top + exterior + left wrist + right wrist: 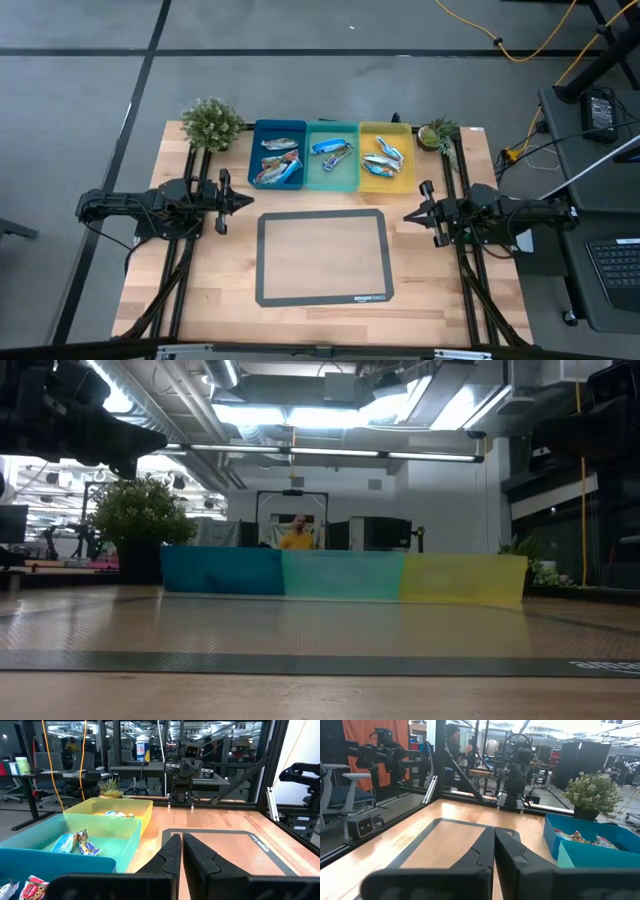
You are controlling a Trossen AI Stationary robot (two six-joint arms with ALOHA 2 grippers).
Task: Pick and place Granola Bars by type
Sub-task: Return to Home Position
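Pale plank counter (pixel 330 320) fills the middle of the high view, with a thin, matte grey mat (pixel 322 256) at its centre and a leafy plant (pixel 211 122) at the far left corner.

At 12 o'clock from the mat, three smooth plastic bins stand touching side by side, their long sides running 12 to 6: blue bin (pixel 279 124), teal bin (pixel 332 125), yellow bin (pixel 385 125). Every bar I can see lies inside one of them: crinkled, shiny foil bars (pixel 278 165) in the blue, more in the teal and yellow. They are flat and slanted at mixed angles, and some overlap.

The left pincer (pixel 243 203) hangs at 9 o'clock from the mat and the right pincer (pixel 409 213) at 3 o'clock. Both point inward at each other. Each has its dark fingers drawn together and holds nothing.

From the left pincer the blue bin's bars lie toward 1 o'clock; from the right, the yellow bin's toward 11. Each arm is nearer its own end bin, and the teal bin sits between them.

The sorting looks finished, so I judge the coming move needs no reach toward the bars, only parking.
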